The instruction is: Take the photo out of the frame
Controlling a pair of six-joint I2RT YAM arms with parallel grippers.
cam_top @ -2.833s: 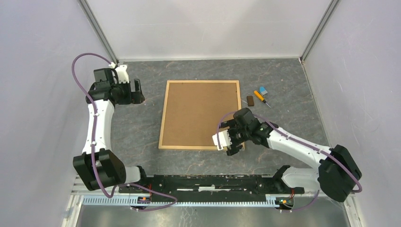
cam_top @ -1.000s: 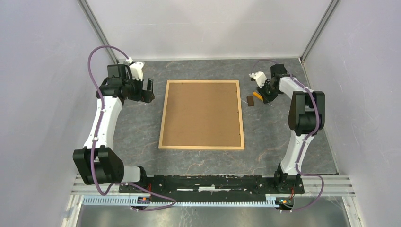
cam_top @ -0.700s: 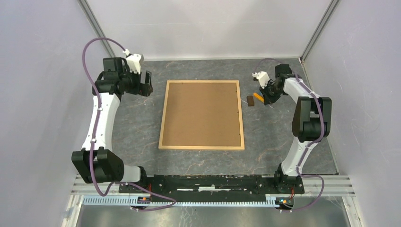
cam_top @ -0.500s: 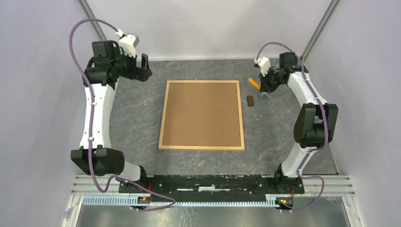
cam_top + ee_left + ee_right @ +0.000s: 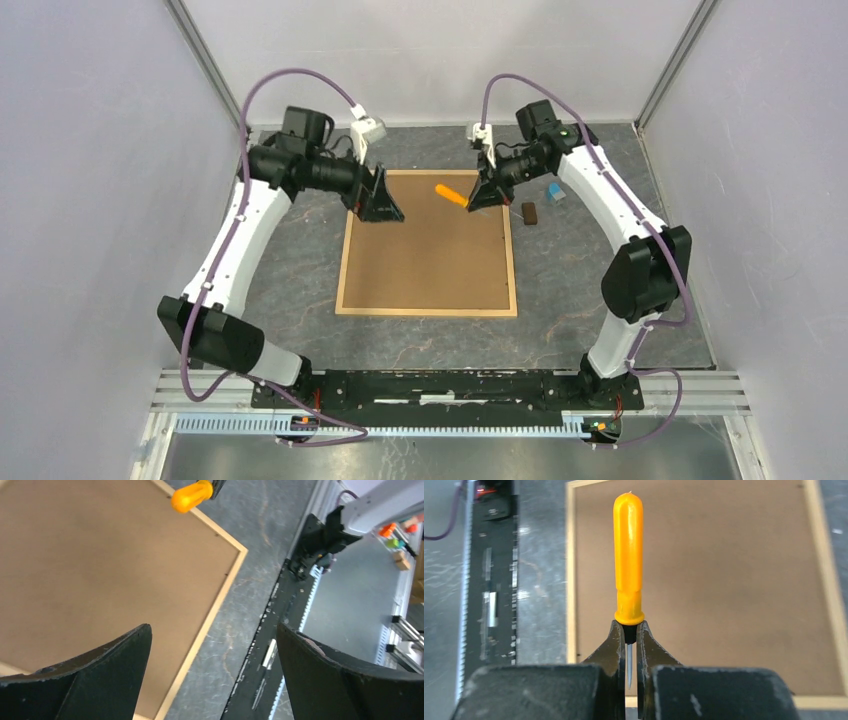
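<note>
Above the far end of the frame, my right tool is clamped on a screwdriver and my left tool is spread wide.

My right tool's fingers are pinched narrow on the metal shank just below the orange handle. The handle sticks out past the tips toward my left arm, over the far-right part of the frame's brown back. My left tool hangs with its fingers wide apart over the frame's far-left corner, facing the screwdriver across the board. The frame lies flat mid-surface, fibreboard side up inside its light-wood rim, under and between both tools. Just right of its far-right corner sits a small brown block, and a small blue-and-white item lies a little farther out.
</note>
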